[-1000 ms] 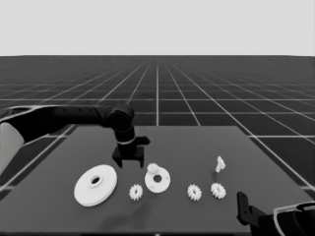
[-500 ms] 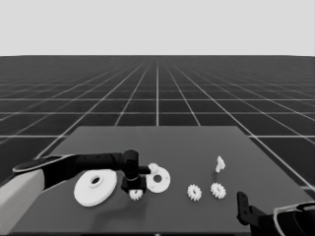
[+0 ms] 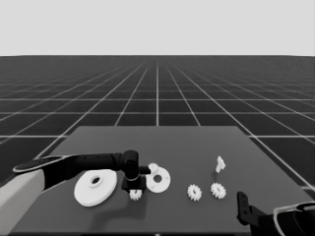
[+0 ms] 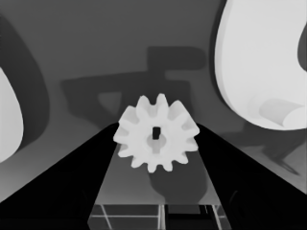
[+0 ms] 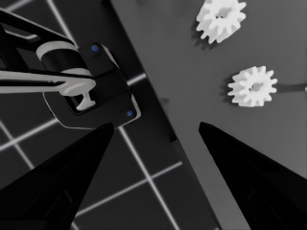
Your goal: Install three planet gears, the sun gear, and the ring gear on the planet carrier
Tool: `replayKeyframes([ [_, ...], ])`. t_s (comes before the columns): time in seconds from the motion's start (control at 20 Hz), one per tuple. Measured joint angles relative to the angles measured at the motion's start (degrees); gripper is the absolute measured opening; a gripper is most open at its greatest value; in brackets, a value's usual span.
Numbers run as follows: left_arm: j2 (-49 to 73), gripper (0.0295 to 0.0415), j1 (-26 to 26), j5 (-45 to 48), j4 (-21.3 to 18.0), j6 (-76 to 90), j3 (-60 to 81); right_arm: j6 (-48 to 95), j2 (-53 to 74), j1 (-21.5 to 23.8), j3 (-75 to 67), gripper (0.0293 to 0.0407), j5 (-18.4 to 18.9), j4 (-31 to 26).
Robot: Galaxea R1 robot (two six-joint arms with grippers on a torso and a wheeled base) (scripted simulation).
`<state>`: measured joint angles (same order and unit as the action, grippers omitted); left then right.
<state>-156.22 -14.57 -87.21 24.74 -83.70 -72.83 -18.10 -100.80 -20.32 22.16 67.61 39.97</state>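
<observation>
While the left pincer (image 3: pixel 135 189) stands low over the near part of the dark tabletop (image 3: pixel 197 142), a small white toothed planet gear (image 4: pixel 156 133) lies directly between its two long black fingers, which in the left wrist view flank it on either side with no gaps showing, so the jaws look nearly closed on the teeth; whether they already touch I cannot tell. In the head view this gear (image 3: pixel 136 194) sits just below the fingertips, between the large thick white round disc with a raised hub, the ring gear (image 3: pixel 96 187), on one side and the flat white disc with a centre hole, the planet carrier (image 3: pixel 158 180), on the other. That carrier lies just beside the pincer toward the table's middle, and another small gear (image 3: pixel 152 168) appears to rest at its far edge. The move ahead, as I judge it, turns on this: the gear's flat face points up, its axis vertical, and the carrier is only a short sideways shift away. Two more white gears (image 3: pixel 194 192) (image 3: pixel 218 190) and a thin white piece (image 3: pixel 220 163) lie farther right, nearer the right pincer (image 5: pixel 156 129), parked with jaws apart at the table's near right corner.
</observation>
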Motion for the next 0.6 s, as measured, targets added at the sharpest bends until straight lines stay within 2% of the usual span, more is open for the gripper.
replayKeyframes([
  [0.05,0.0,0.0312,0.0,0.0,0.0,0.0,0.0,0.0,0.0,0.0,0.0,0.0385,0.0,0.0],
  [0.1,2.1,0.0312,7.4,-3.88,-9.4,-5.63,8.6,0.0,0.0,0.0,0.0,0.0385,0.0,0.0],
  [0.15,2.45,0.0312,15.74,-4.15,-16.64,-8.1,11.48,0.0,0.0,0.0,0.0,0.0385,0.0,0.0],
  [0.2,2.33,0.0312,20.94,-3.58,-21.25,-8.45,11.64,0.0,0.0,0.0,0.0,0.0385,0.0,0.0],
  [0.25,2.2,0.0312,23.93,-3.18,-23.95,-8.17,11.17,0.0,0.0,0.0,0.0,0.0385,0.0,0.0],
  [0.35,2.04,0.0312,26.55,-2.85,-26.42,-7.58,10.38,0.0,0.0,0.0,0.0,0.0385,0.0,0.0],
  [0.55,1.95,0.0312,27.63,-2.73,-27.54,-7.18,9.89,0.0,0.0,0.0,0.0,0.0385,0.0,0.0],
  [0.6,-3.41,0.0312,27.63,-2.73,-27.56,-7.7,4.64,0.0,0.0,0.0,0.0,0.0385,0.0,0.0],
])
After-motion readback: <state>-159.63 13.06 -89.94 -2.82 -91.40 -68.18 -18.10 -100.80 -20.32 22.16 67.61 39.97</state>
